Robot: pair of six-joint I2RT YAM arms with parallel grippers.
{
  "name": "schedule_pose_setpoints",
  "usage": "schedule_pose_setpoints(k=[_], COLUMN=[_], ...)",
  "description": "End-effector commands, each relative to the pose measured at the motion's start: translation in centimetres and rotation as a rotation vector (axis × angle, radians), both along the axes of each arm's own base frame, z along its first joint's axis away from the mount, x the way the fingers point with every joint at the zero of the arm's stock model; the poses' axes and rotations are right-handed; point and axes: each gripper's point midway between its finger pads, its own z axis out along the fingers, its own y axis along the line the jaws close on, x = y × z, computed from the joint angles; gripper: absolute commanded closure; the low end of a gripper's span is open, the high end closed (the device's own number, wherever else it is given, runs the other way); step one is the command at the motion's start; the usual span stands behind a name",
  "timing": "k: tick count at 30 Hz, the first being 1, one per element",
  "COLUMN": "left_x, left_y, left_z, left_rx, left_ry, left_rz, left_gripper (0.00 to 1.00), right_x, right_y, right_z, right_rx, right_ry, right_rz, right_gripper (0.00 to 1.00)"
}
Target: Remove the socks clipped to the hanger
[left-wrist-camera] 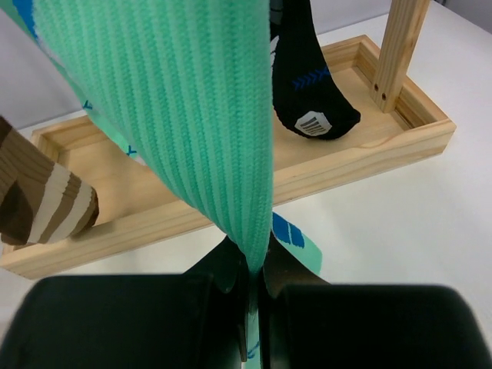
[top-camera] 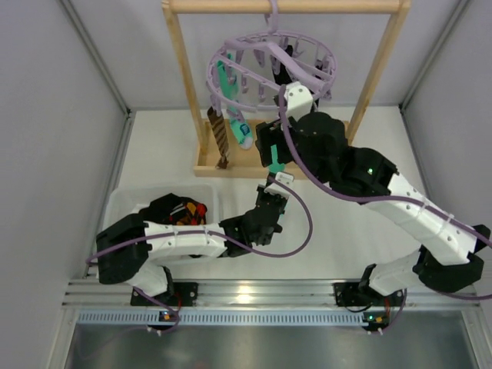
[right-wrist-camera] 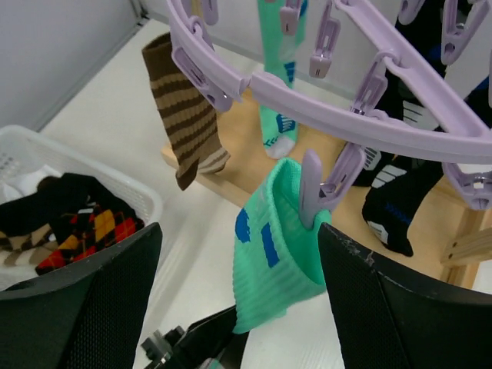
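Note:
The lilac hanger hangs by its hook from the wooden rack. A mint-green sock with blue patches hangs from one lilac clip. My left gripper is shut on this sock's lower end, below the hanger. My right gripper is open, its jaws wide on either side of the clipped sock top, just under the ring. Still clipped on are a brown striped sock, a second mint-green sock and black socks.
The light wooden rack stands on a tray-like base at the back. A white basket at the left holds red-black-orange diamond-patterned socks. Grey walls close in both sides.

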Motion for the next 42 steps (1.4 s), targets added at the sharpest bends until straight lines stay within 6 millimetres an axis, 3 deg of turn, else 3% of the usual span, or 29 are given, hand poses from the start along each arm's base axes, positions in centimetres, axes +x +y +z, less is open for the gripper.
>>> schedule_pose_setpoints(k=[1, 7, 12, 18, 35, 42], left_x=[-0.2, -0.7, -0.8, -1.1, -2.3, -2.5], left_y=[-0.2, -0.1, -0.2, -0.8, -0.7, -0.8], left_z=[2.0, 2.1, 1.9, 2.2, 3.6, 3.0], left_rx=[-0.054, -0.06, -0.063, -0.052, -0.108, -0.109], left_ry=[-0.019, -0.019, -0.014, -0.022, -0.025, -0.016], left_rz=[0.008, -0.005, -0.012, -0.023, -0.073, -0.084], left_gripper=[1.0, 1.0, 1.0, 1.0, 1.0, 1.0], right_x=[1.4, 3.6, 4.7, 5.2, 6.9, 7.0], right_y=[-2.2, -2.3, -0.9, 0.9, 1.9, 1.9], right_z=[1.6, 1.0, 0.4, 0.8, -0.3, 0.9], right_rx=[-0.037, -0.031, 0.009, 0.039, 0.085, 0.157], right_ry=[-0.042, -0.027, -0.016, -0.044, -0.036, -0.063], right_rz=[-0.072, -0.071, 0.013, 0.073, 0.091, 0.087], right_gripper=[0.21, 0.27, 0.29, 0.35, 0.43, 0.57])
